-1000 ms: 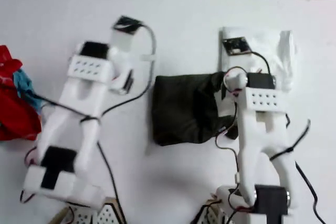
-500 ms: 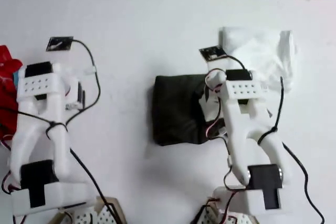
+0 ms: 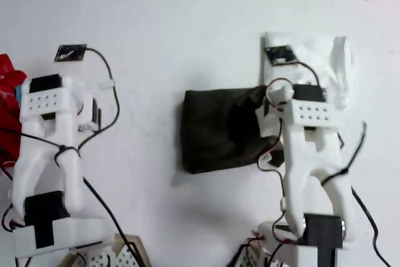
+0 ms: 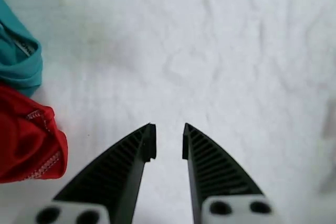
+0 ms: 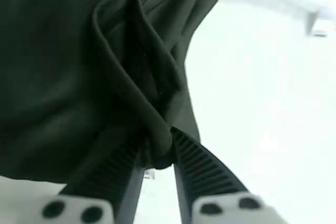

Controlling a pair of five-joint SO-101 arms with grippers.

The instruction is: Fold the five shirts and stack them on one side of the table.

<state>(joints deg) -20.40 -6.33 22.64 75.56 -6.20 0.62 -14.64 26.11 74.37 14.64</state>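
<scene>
Right gripper [image 5: 157,148] is clamped tight on a bunched edge of the black shirt [image 3: 219,129] mid-table, I'd guess to drag it toward the folded white shirt [image 3: 319,60] just behind it. Left gripper [image 4: 168,132] hangs empty, fingers slightly parted, beside the red shirt [image 4: 26,145] and teal shirt [image 4: 21,61], probably next up.

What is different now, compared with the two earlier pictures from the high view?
The left gripper swung from mid-table toward the red shirt, then stopped there, open. The right gripper, shut on the black shirt, shifted left and then back right, drawing that edge along. The white shirt and red shirt stayed put.
</scene>
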